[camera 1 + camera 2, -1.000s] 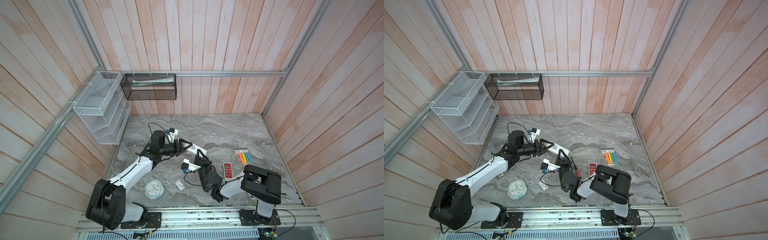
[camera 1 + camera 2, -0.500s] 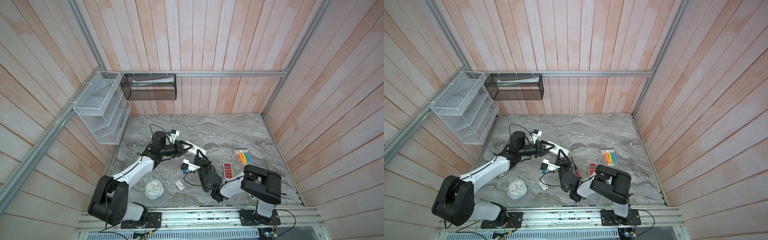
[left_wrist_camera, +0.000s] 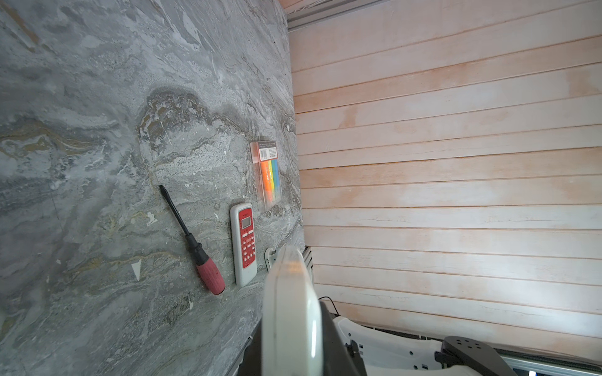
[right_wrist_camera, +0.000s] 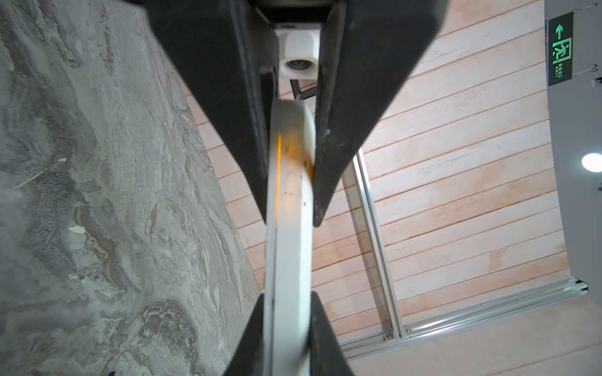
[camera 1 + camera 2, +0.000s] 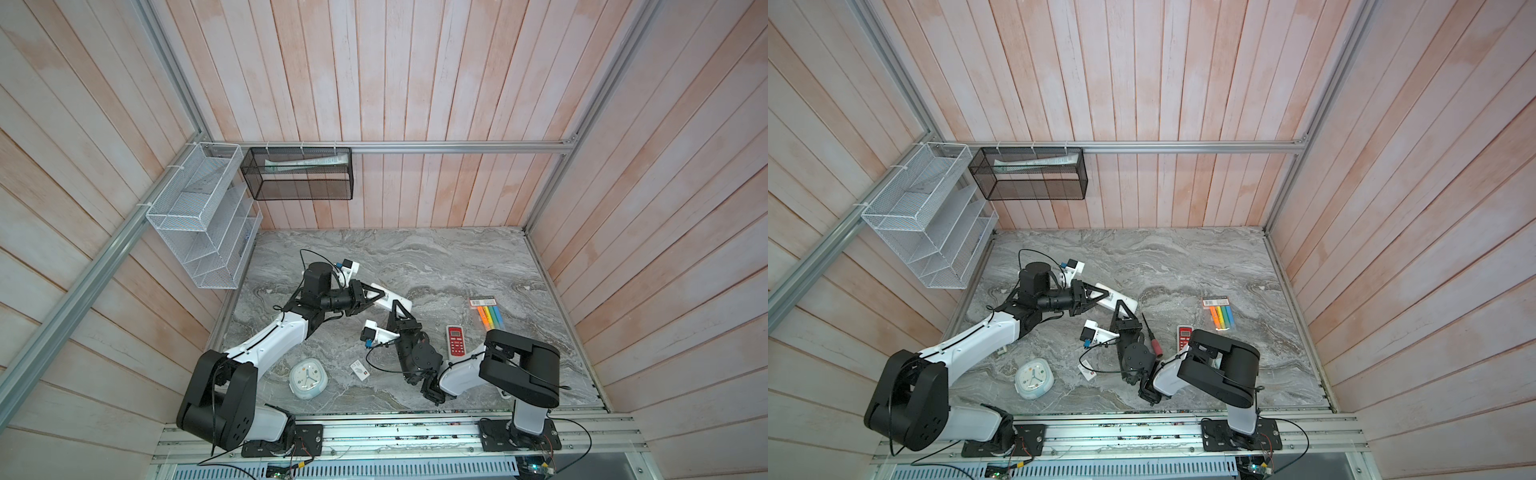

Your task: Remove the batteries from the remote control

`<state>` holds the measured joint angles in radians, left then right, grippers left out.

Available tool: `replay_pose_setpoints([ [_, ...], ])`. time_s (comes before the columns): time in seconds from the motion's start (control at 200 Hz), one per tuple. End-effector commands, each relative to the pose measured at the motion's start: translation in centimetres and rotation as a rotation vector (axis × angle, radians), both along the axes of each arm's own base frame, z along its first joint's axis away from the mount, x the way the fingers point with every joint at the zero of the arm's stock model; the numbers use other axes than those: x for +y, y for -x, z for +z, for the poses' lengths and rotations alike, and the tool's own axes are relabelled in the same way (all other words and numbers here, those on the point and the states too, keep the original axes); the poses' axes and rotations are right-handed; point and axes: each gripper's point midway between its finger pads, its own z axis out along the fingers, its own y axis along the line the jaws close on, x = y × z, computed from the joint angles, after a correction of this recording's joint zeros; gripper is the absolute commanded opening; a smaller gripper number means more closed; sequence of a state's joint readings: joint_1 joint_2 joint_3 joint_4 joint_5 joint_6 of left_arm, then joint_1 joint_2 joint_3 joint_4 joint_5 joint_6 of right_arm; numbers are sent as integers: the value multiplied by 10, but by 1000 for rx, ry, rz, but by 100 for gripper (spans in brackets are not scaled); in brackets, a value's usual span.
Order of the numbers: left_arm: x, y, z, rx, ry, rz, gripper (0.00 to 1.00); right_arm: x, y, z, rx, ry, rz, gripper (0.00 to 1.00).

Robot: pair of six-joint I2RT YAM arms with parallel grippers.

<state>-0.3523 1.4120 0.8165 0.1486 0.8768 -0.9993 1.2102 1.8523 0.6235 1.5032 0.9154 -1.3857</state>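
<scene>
We are viewing the white remote control [image 5: 390, 300], held above the desk [image 5: 457, 257] near its middle; its batteries are not showing in any view. The left pincer [image 4: 291, 221] is clamping one end and the right pincer [image 4: 288, 294] the other, both closed tight on it. Toward the front edge, a red-handled screwdriver [image 3: 195, 247] is lying just beside a red-faced remote [image 3: 243, 244]; a marker pack [image 3: 268, 172] is lying nearer the right edge. A round clock [image 5: 308, 378] is sitting toward the front-left corner.

The screwdriver [image 5: 1156, 345] lies just left of the small remote [image 5: 1184, 337].
</scene>
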Motion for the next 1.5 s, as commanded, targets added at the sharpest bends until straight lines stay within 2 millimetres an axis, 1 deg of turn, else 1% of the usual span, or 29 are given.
replay_pose_setpoints([
  [0.0,0,3,-12,-14,-20,-24,14,6,1,20,-39,-71,12,10],
  [0.165,-2,4,-6,-23,2,-32,8,5,2,20,-40,-77,13,18],
  [0.21,-2,4,-4,-24,11,-31,7,4,2,20,-40,-78,13,21],
  [0.245,-2,4,-3,-27,18,-32,7,4,2,20,-40,-78,13,27],
  [0.33,-2,3,-1,-29,26,-29,6,3,2,20,-38,-81,11,48],
  [0.41,-1,0,-1,-34,26,-17,6,2,3,20,-34,-88,15,61],
  [0.55,4,-12,1,-45,33,35,6,1,3,11,8,-83,16,69],
  [0.695,18,-32,4,-61,50,115,5,-1,9,-5,109,-101,41,72],
  [0.84,31,-48,2,-82,55,158,5,0,15,-23,299,-205,85,72],
  [0.935,37,-52,-4,-83,48,167,4,-4,19,-28,416,-306,90,73],
  [1.025,39,-49,-10,-88,39,160,3,-11,20,-32,529,-410,84,72],
  [1.145,42,-41,-18,-100,26,145,3,-21,16,-27,719,-599,93,72],
  [1.27,45,-30,-25,-106,11,144,3,-41,5,-16,945,-823,127,72],
  [1.39,47,-22,-24,-138,21,141,3,-57,-3,4,1109,-1034,203,72],
  [1.495,47,-17,-18,-176,33,132,3,-69,-14,13,1233,-1188,218,73],
])
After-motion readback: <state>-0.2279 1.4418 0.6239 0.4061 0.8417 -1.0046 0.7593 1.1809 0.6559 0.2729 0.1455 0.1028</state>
